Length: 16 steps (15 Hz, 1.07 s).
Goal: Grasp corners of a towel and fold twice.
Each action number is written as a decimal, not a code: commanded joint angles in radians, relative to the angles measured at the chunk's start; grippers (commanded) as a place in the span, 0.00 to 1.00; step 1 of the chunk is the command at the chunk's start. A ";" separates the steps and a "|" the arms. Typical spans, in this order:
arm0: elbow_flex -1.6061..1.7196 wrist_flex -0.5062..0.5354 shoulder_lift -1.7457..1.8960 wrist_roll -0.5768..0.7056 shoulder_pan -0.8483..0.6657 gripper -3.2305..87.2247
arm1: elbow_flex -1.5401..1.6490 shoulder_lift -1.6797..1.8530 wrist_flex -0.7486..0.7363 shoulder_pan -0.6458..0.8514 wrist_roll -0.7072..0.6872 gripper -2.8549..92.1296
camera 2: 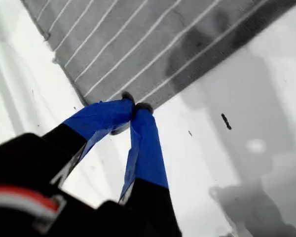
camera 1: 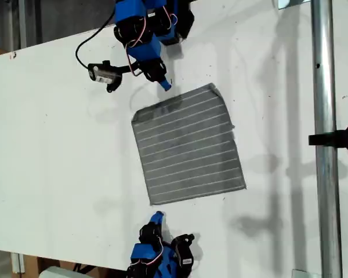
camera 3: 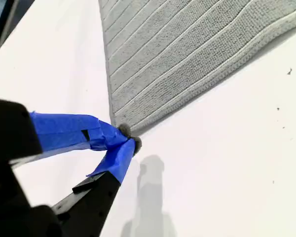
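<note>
While the towel [camera 1: 188,145] lies spread flat and unfolded on the white worktop [camera 1: 58,162], both hands stand just off its border, one on either side. The cloth sits near the middle of the exterior view, turned slightly askew, its white stripes running across it.

My first hand [camera 2: 134,107] is clenched: the blue-taped fingertips meet with nothing between them. In its wrist view the tips sit at the towel's [camera 2: 138,44] dark-striped edge, by a corner. In the exterior view this hand [camera 1: 165,86] is at the top, just beside the towel's upper edge.

My second hand [camera 3: 129,138] is likewise clenched and holds no fabric. Its tips are right at one corner [camera 3: 117,124] of the towel [camera 3: 187,44]; whether they touch the cloth cannot be told. In the exterior view it [camera 1: 157,218] is at the bottom, just below the towel's lower-left corner [camera 1: 153,201].

A metal pole [camera 1: 325,174] runs vertically down the exterior view's right side, well apart from the towel.
</note>
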 commanded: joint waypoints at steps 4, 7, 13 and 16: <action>0.002 0.002 0.005 -0.003 -0.017 0.00 | -0.491 -0.414 0.101 -0.244 -0.149 0.10; 0.002 -0.003 0.005 0.008 -0.014 0.00 | -0.603 -0.465 0.195 -0.273 -0.153 0.41; 0.002 -0.003 0.005 0.012 -0.008 0.00 | -0.571 -0.827 0.233 -0.334 -0.144 0.48; 0.002 -0.002 0.005 0.011 -0.003 0.00 | -0.511 -0.873 0.167 -0.339 -0.103 0.47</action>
